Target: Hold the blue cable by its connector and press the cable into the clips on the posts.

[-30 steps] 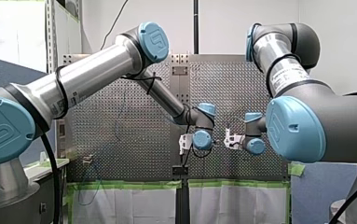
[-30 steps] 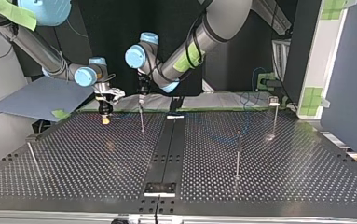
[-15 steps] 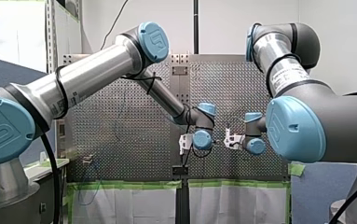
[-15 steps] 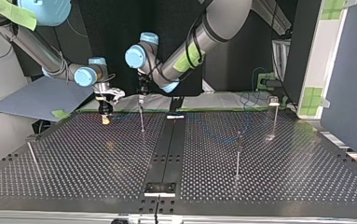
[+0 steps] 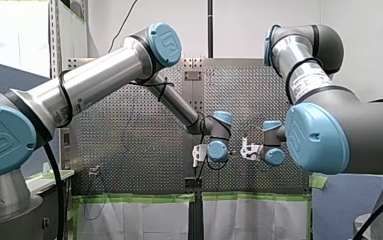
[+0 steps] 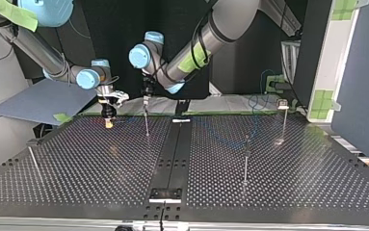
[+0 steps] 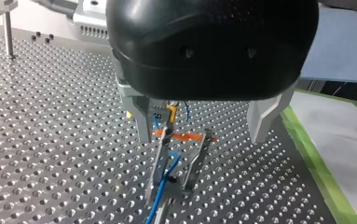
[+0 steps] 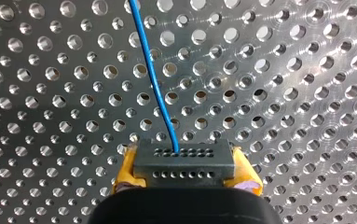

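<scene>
Nearest in the top view, the perforated table (image 6: 269, 192) carries a thin near-left post (image 6: 33, 161) and, right of the middle strip, a mid-right post (image 6: 245, 161). Further back, just left of the strip, stands the clip post (image 6: 146, 122), and a far-right post (image 6: 283, 120) rises near the far corner.

My left gripper (image 6: 146, 101) hangs directly over the clip post. In the left wrist view, my left gripper (image 7: 202, 137) has its metal fingers (image 7: 141, 123) spread wide, one on each side of the clip (image 7: 178, 163) and touching nothing. The blue cable (image 7: 163, 189) runs up the post and appears to pass between the clip's two prongs. The angle is too steep to say whether it is fully seated.

Beside it, towards the top view's left, my right gripper (image 6: 108, 118) hangs low near the table's far edge. The right wrist view shows my right gripper (image 8: 185, 170) clamped on the dark connector (image 8: 183, 163), with a yellow pad (image 8: 126, 170) pressed against each end. The blue cable (image 8: 153, 79) leaves the connector's face and runs ahead of the gripper over the holes

In the front view, both wrists meet near the middle of the table, my left gripper (image 5: 197, 154) just apart from my right gripper (image 5: 249, 150)
</scene>
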Tool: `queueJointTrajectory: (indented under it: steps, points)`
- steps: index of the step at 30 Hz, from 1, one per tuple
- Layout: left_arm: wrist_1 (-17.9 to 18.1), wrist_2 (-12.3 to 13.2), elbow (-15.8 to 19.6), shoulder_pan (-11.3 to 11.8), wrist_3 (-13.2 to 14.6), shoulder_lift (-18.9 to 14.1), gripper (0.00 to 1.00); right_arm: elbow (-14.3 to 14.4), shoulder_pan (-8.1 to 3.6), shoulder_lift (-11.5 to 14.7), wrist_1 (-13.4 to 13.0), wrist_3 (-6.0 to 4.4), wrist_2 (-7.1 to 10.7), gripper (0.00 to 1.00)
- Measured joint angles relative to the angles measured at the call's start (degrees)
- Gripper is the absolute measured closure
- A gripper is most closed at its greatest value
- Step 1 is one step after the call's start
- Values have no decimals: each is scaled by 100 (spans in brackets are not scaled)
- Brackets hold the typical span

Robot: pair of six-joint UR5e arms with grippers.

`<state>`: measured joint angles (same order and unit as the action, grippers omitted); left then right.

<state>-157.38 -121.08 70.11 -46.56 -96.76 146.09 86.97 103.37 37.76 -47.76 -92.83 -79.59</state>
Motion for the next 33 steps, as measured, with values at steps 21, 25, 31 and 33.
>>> queueJointTrajectory:
  steps: [21,25,31,33]
  points:
    - [1075,-152,1091,-34,-221,-1041,0,0,-4,0,2,-3,4,100]
    - [1314,-167,1333,-37,-333,-1281,0,0,-7,0,2,-6,4,100]
    - [1653,-176,1672,-33,-481,-1620,0,0,-19,0,2,-7,4,100]
    - [1758,-197,1772,-23,-534,-1722,0,0,-21,0,2,-8,4,100]
